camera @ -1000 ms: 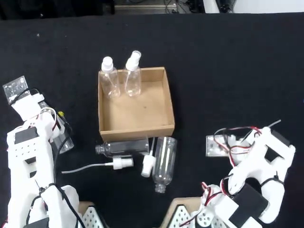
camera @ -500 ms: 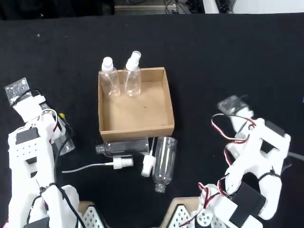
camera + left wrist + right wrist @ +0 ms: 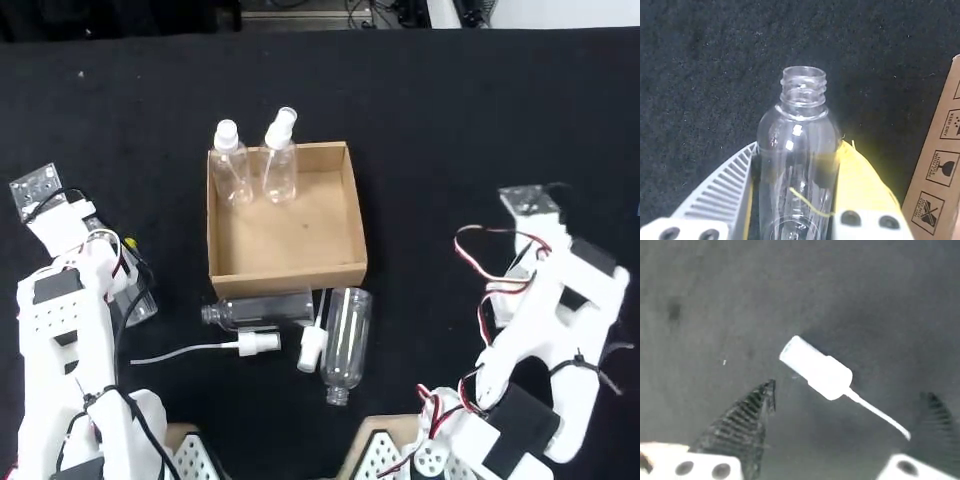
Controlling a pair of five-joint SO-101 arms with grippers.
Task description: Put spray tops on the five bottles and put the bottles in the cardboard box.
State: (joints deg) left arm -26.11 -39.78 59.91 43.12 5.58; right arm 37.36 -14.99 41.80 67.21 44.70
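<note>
Over the table [image 3: 450, 120], the high view is showing two capped bottles [image 3: 232, 175] in the cardboard box [image 3: 288, 276]. At the left wrist, your left gripper [image 3: 799, 172] is clamping an uncapped bottle [image 3: 799, 125]; at the right wrist, the right gripper [image 3: 850, 395] is hanging wide over a spray top [image 3: 817, 371], so you are likely capping this bottle, and closing on that top comes next.

Left arm [image 3: 60, 330]: white printed shells, black panel on top, black cables, red wire near the wrist.
Right arm [image 3: 550, 320]: white shells, black motor blocks, looping red, white and black wires.
Left gripper [image 3: 797, 150]: one white ribbed finger [image 3: 720, 190], one yellow finger [image 3: 860, 185]; dark screw holes.
Right gripper [image 3: 850, 392]: two black ribbed fingers [image 3: 747, 420], white mounts with screw holes.
Bases [image 3: 195, 458]: white lattice.
</note>
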